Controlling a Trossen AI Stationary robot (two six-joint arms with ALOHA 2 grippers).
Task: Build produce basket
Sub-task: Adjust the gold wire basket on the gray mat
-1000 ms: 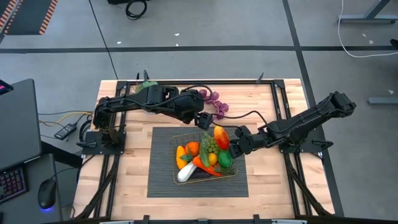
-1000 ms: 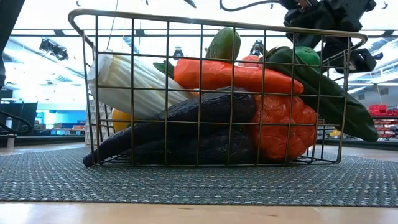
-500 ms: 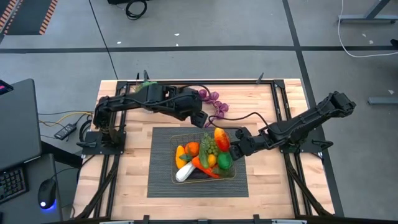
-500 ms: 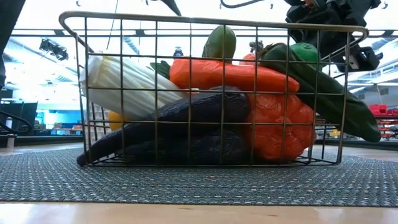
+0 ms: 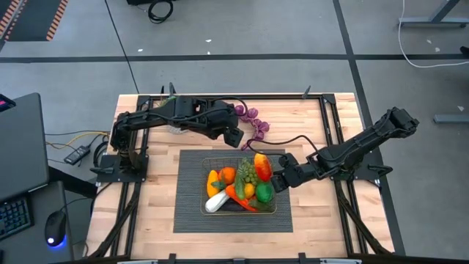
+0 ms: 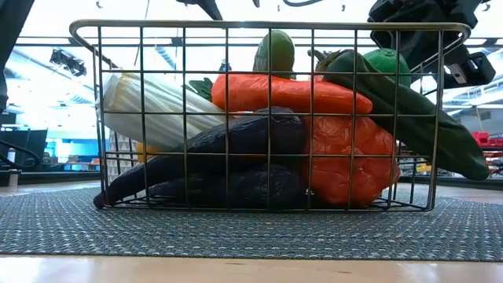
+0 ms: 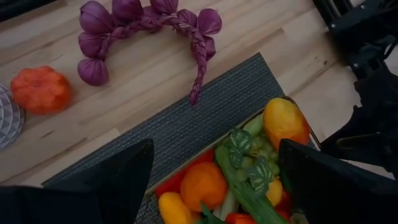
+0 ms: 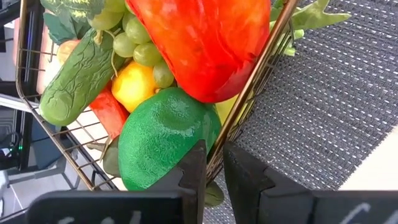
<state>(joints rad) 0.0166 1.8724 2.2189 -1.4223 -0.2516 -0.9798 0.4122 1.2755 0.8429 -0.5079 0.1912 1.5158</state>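
Note:
The brass wire basket (image 5: 220, 211) stands with its bottom on the dark ribbed mat (image 5: 187, 191). It is heaped with produce: a leek (image 6: 157, 110), a carrot (image 6: 291, 93), an eggplant (image 6: 236, 145), a red-orange pepper (image 8: 205, 43), a green apple (image 8: 165, 143) and green grapes (image 8: 140, 50). My right gripper (image 5: 283, 180) is at the basket's right end, shut on its wire. My left gripper (image 5: 238, 141) hangs open above the basket's far edge (image 7: 205, 152), touching nothing. My right gripper pinches the top rim wire (image 8: 219, 152) of the basket's right end wall, with one finger (image 8: 193, 171) inside the basket beside the green apple and the other (image 8: 242, 174) outside. The fingers come slanting down from the table's right. The basket rests level on the mat.
A braid of purple bulbs (image 7: 149, 18) and a small orange fruit (image 7: 40, 89) lie on the bare wood beyond the mat. A white patterned pot (image 7: 5, 118) stands at the far left. Black frame rails run along the table's edges (image 5: 333, 132).
The basket has turned on the mat in my right gripper's hold. Its right end has swung toward the near edge, and it now stands square with the mat and with the low camera. The produce has stayed in it.

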